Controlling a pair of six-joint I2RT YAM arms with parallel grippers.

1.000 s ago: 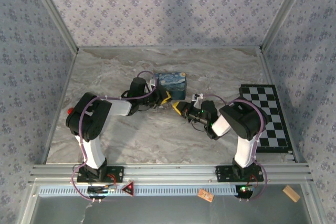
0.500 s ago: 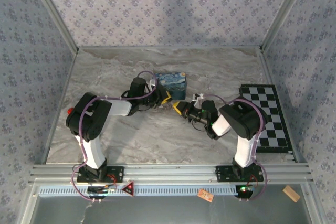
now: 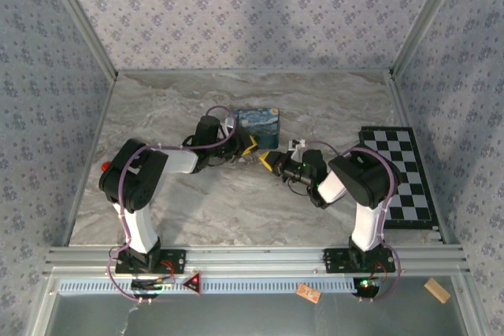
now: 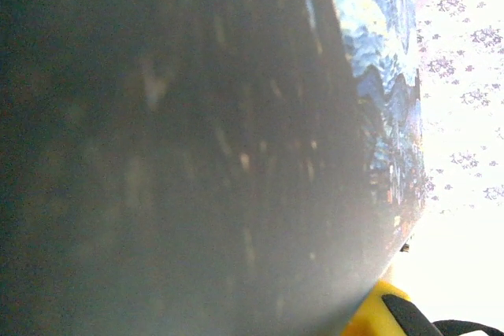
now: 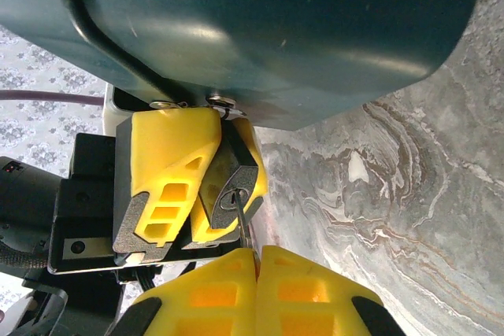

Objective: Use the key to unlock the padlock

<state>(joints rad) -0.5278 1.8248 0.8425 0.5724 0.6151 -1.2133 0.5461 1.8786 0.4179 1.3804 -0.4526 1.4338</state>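
1. On the left, my left gripper (image 3: 249, 145) reaches to the front of the blue box (image 3: 258, 120), near the middle of the marble table (image 3: 189, 202). In the right wrist view its yellow fingers (image 5: 169, 167) are nearly closed, pinching the padlock (image 5: 227, 186) by the two flat sides of its body.
2. The padlock is tiny, with a dark blocky body, and it hangs just under the box's lower edge with its keyhole facing the right arm. I judge it to be hard, rigid metal, light and smooth-sided. It would twist or slip if held loosely, so the flat sides are the right place to clamp it. The left wrist view is a dark blur, so I cannot confirm the grip from that side.
3. The key (image 5: 241, 226) shows as a thin silvery blade running from the keyhole down into the right fingers. Its tip looks seated in the keyhole. I judge it to be stiff but slender, so it could bend if pushed off-axis. The hold belongs on its flat head, and it should turn about its own line.
4. On the right, my right gripper (image 5: 256, 261) is closed tight, fingertips meeting on the key's head, just below the padlock.
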